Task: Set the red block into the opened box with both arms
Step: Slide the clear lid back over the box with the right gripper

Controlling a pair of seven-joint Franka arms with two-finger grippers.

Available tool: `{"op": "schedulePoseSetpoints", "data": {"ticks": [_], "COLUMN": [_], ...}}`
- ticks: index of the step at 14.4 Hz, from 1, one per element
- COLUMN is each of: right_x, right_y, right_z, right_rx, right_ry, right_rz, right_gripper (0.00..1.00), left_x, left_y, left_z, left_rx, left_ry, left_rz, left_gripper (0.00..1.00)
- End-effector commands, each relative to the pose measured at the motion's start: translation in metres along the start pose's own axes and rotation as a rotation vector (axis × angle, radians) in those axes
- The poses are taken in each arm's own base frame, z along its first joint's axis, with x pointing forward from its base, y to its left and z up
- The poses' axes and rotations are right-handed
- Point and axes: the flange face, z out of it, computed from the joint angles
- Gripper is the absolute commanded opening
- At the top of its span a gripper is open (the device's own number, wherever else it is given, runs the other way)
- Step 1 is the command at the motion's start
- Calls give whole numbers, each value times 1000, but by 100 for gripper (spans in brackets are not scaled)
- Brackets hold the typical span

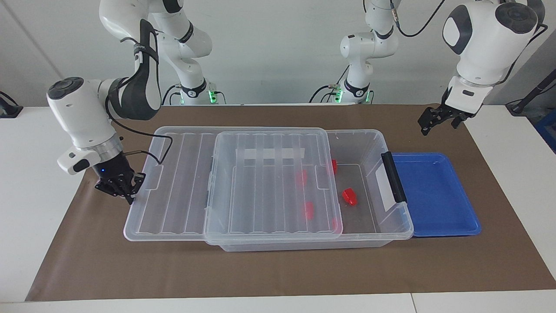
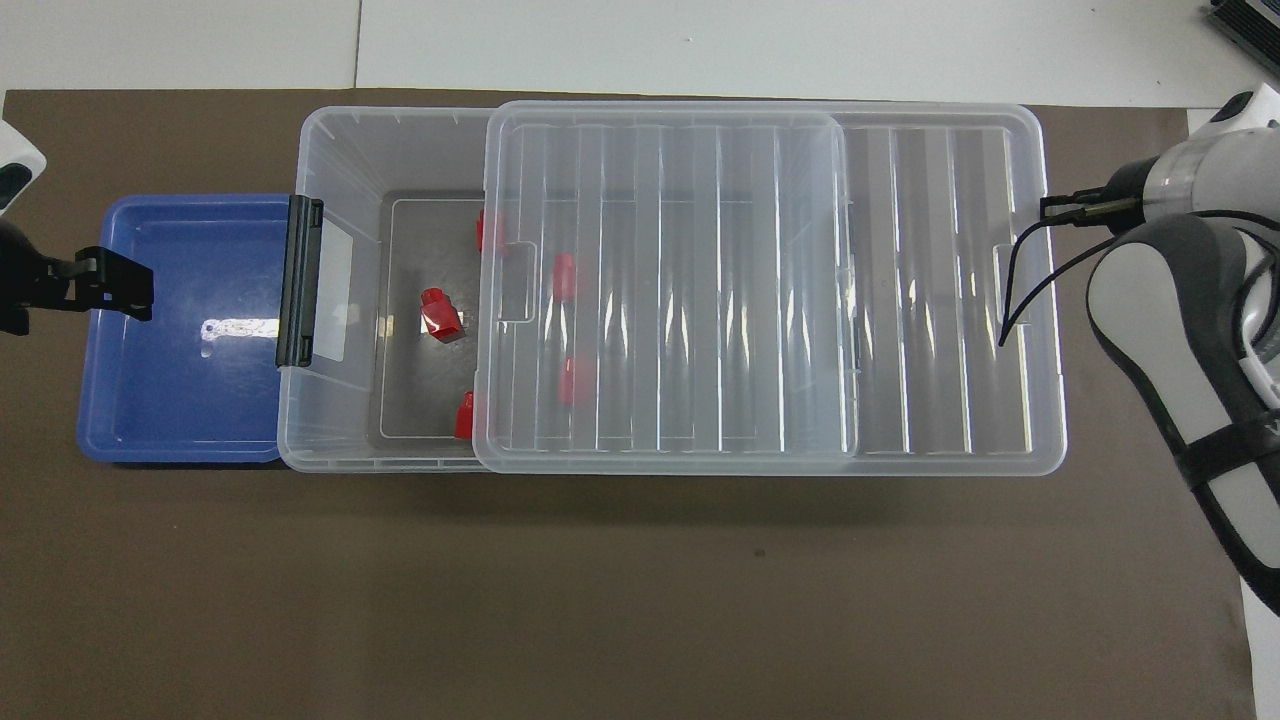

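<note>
The clear box (image 1: 397,226) (image 2: 340,140) lies across the mat with its ribbed lid (image 1: 269,187) (image 2: 760,280) slid partway over it. One red block (image 1: 349,196) (image 2: 440,315) lies uncovered on the box floor. Others like it (image 1: 301,177) (image 2: 563,277) show through the lid. My right gripper (image 1: 126,193) is shut and low, its tips against the lid's end edge at the right arm's end. In the overhead view it is in sight. My left gripper (image 1: 439,124) (image 2: 135,290) hangs open and empty in the air over the end of the blue tray.
A shallow blue tray (image 1: 434,191) (image 2: 180,390) sits against the box's end with the black handle (image 1: 393,176) (image 2: 300,280), toward the left arm's end. A brown mat (image 1: 278,274) covers the table. The lid overhangs the box toward the right arm's end.
</note>
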Motion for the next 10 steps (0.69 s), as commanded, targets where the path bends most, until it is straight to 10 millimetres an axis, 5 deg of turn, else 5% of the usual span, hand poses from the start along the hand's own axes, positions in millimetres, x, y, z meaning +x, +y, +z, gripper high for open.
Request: {"op": "schedulePoseSetpoints", "data": {"ticks": [1, 10], "right_x": [6, 6], "right_y": [-27, -114], "right_z": [6, 11], "right_rx": [38, 97], "right_ry": [4, -20], "right_rz": [-31, -6], "right_gripper": [0, 0], "left_x": [-9, -11], "left_y": [-15, -10], "left_z": [-5, -7], "left_rx": [-3, -10], "left_ry": [-10, -11], "left_rz": [30, 39], "left_gripper": [100, 100]}}
